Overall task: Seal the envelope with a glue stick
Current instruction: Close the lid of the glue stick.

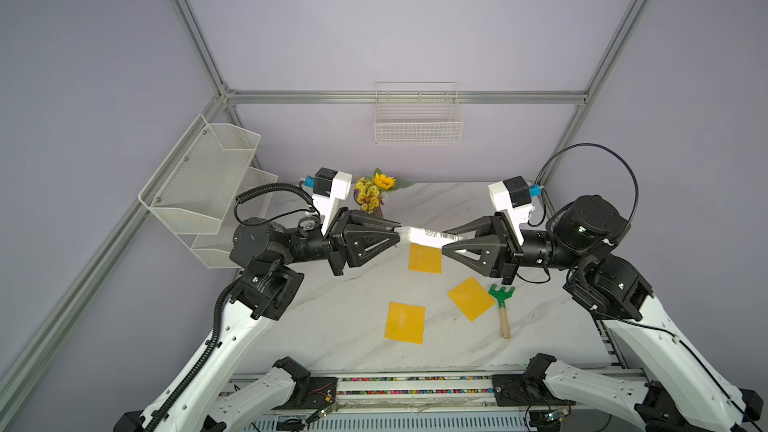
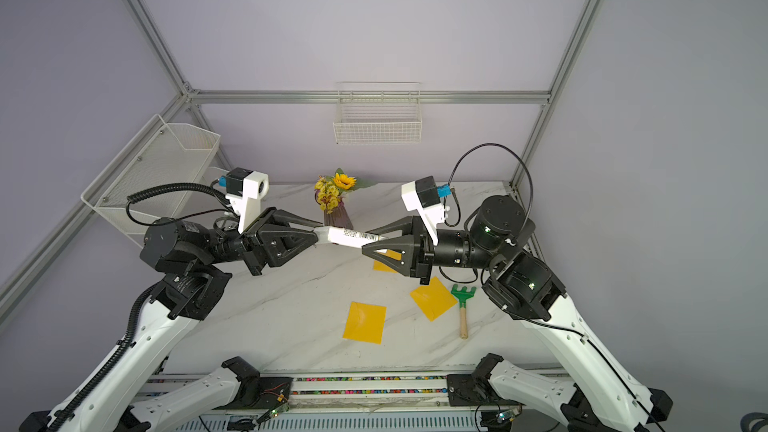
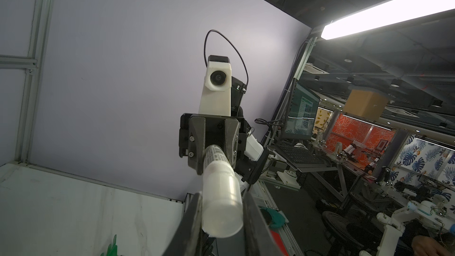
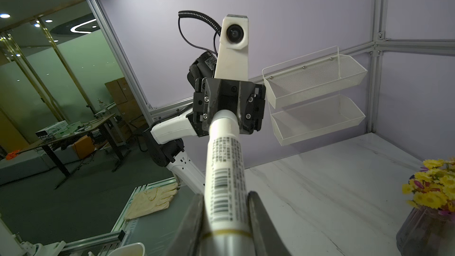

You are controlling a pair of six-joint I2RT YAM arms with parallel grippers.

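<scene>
Well above the marble table (image 1: 324, 317), the left gripper (image 1: 400, 234) clamps the capped end of the glue stick (image 1: 424, 236), which lies level between both arms. The right gripper (image 1: 451, 243) grips its barcode end. Below lie 3 yellow envelopes (image 1: 404, 322), a green rake (image 1: 501, 305) just beside the rightmost.

No words or numbers readable, glue stick (image 4: 221, 141) label (image 4: 225, 158) bearing a barcode (image 4: 221, 199) at its end away from the cap (image 4: 222, 120), rows of fine dark print beside it too small to make out
</scene>
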